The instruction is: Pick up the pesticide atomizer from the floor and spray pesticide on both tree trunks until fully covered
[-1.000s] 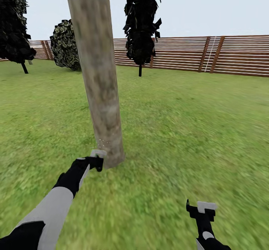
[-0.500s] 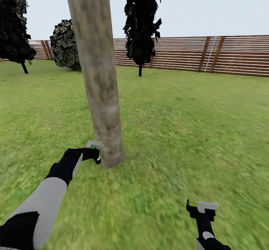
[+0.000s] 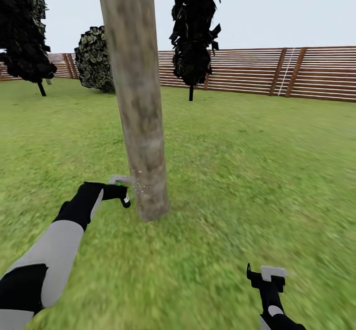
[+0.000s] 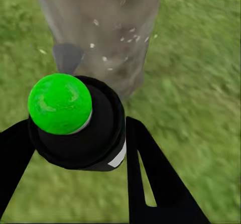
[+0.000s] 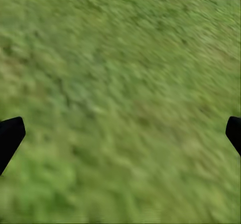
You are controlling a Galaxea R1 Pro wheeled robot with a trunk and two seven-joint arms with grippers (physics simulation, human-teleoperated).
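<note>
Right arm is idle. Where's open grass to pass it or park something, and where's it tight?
Open: the lawn between the tree trunk and the fence, and around the right gripper. Tight: the trunk's base, where the left gripper holds the atomizer close against the bark amid white specks.

Green lawn all around, blurred and streaky near, smoother far off. Brown horizontal-slat fence along the far edge, running right to left, with darker upright posts and one pale thin strip near the right. Round dark leafy bush far left against the fence. Dark ragged tree on a thin stem far centre, another dark tree at the far left. Pale grey-blue sky above, flat even daylight, no strong shadows on the grass.
</note>
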